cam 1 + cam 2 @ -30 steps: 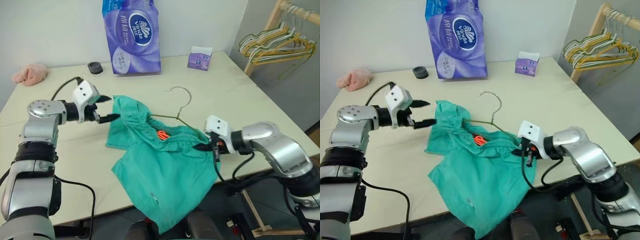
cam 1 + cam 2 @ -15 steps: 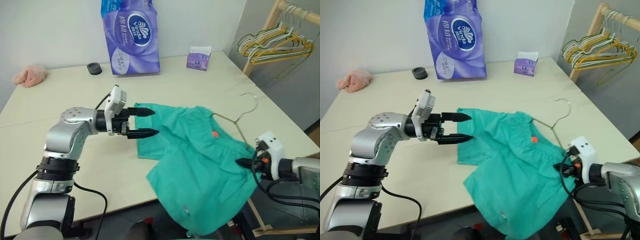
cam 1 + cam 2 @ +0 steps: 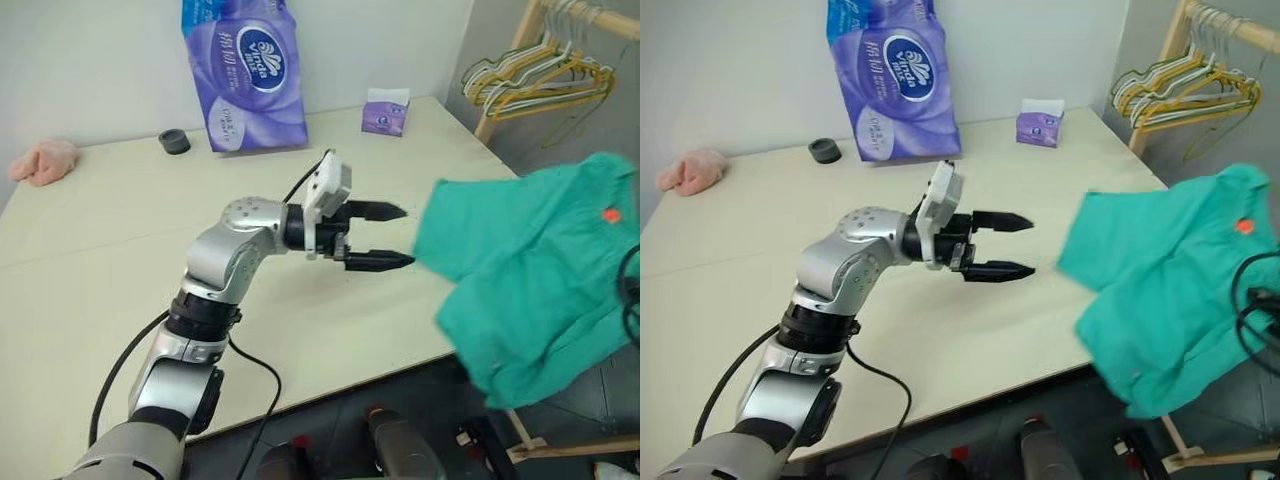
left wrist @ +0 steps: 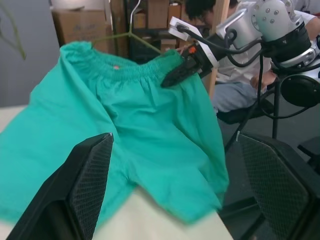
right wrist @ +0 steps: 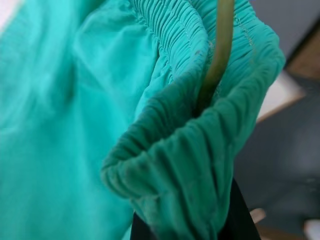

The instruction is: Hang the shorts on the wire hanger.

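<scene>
1. Shorts (image 3: 530, 280) up off the tabletop (image 3: 120, 260) now, dangling past its right edge, waistband end highest, legs drooping toward the floor.
2. Wire hanger (image 4: 131, 36) threaded through the gathered waistband; seen clearly in the right wrist view, olive wire running straight through the elastic. Hook poking above the waistband in the left wrist view.
3. Right gripper (image 4: 181, 74) with fingers pinched together on the waistband at one corner, probably catching the wire too, can't swear to it.
4. Left gripper (image 3: 378, 237) over the tabletop, level, pointed at the shorts, fingers spread wide, holding nothing, just short of the fabric.
5. Step, by the look of it: shorts basically on the hanger, being carried or steadied. Next move probably calls for grabbing the free side of the waistband or the hook, evening things out so nothing slides off.
6. Hard to tell: far end of the hanger buried in fabric, and the shorts' right side cut off in the head views. Rack of hangers (image 3: 530, 85) close behind.
</scene>
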`<state>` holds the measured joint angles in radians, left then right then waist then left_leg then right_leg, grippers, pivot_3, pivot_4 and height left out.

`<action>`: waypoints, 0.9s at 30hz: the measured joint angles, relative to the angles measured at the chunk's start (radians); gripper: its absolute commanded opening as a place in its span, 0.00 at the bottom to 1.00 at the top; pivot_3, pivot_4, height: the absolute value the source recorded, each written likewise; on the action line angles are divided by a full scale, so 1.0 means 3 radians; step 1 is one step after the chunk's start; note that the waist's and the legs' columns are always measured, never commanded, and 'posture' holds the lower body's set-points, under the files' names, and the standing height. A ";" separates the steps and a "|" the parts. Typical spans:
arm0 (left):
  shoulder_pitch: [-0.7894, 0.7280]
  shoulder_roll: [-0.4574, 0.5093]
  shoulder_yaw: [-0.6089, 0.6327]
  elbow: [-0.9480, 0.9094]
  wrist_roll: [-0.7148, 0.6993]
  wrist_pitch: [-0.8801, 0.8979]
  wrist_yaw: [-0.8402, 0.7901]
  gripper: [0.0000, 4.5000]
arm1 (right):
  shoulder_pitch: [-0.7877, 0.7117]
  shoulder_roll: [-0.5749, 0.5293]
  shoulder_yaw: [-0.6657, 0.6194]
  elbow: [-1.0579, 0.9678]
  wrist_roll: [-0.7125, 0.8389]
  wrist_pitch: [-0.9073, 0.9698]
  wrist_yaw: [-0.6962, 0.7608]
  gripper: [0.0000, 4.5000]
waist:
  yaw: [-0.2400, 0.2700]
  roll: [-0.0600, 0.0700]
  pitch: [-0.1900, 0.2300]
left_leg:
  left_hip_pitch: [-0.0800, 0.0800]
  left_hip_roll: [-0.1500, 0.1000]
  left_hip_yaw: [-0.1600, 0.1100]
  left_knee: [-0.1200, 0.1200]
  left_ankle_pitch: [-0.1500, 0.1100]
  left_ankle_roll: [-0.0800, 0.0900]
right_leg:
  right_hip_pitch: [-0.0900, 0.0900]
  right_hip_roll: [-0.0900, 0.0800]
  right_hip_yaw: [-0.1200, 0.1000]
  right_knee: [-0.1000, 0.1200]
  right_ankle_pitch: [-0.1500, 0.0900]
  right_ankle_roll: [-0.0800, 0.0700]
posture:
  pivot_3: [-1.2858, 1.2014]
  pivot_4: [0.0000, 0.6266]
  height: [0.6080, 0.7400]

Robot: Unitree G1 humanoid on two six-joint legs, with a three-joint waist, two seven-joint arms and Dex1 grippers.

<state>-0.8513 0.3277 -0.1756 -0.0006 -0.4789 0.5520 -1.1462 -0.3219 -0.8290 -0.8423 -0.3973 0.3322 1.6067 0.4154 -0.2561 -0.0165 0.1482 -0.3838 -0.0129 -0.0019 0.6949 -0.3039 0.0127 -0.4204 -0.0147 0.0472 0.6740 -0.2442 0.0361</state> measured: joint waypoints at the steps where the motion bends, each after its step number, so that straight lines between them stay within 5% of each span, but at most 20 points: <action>1: -0.0088 -0.0077 -0.0014 0.0047 0.0037 -0.0049 0.0052 0.93 | -0.0206 -0.0046 -0.0003 0.0111 -0.0057 0.0000 -0.0098 0.00 | -0.0024 0.0002 0.0001 | 0.0000 0.0000 0.0002 0.0000 -0.0002 0.0003 | 0.0001 0.0000 0.0002 -0.0001 -0.0003 0.0005 | 0.34 0.27 1.00; 10: -0.0397 -0.0406 -0.0060 0.0347 0.0244 -0.0419 0.0228 0.93 | -0.1580 -0.0250 0.0094 0.1502 -0.0464 -0.0001 -0.0680 0.00 | -0.0199 0.0022 0.0048 | 0.0006 -0.0003 0.0033 -0.0018 -0.0010 0.0016 | 0.0001 -0.0002 0.0036 -0.0006 -0.0004 0.0006 | 0.35 0.31 1.00; 17: -0.0603 -0.0522 -0.0050 0.0354 0.0263 -0.0459 0.0339 0.93 | -0.1884 -0.0555 0.0336 0.2424 -0.0517 -0.0043 -0.0730 0.00 | -0.0219 0.0025 0.0096 | 0.0019 -0.0020 0.0053 -0.0042 -0.0009 0.0017 | 0.0001 -0.0014 0.0060 -0.0010 -0.0015 0.0027 | 0.36 0.33 1.00; 27: -0.1031 -0.0711 0.0083 0.0430 -0.0101 0.0005 0.0373 0.93 | -0.2015 -0.0562 0.0366 0.2566 -0.0504 -0.0012 -0.0706 0.05 | -0.0259 0.0022 0.0118 | 0.0014 -0.0031 0.0066 -0.0045 -0.0009 0.0017 | 0.0002 -0.0024 0.0079 -0.0041 -0.0004 0.0058 | 0.35 0.32 1.00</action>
<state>-1.1606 0.1145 -0.1507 0.1284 -0.5092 0.5536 -1.0344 -0.9265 -0.9977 -0.7325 0.3725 0.1808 1.6032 0.2035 -0.3338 -0.0100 0.1835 -0.3795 -0.0222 0.0178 0.6813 -0.3068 0.0177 -0.4199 -0.0220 0.0708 0.6617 -0.2455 0.0535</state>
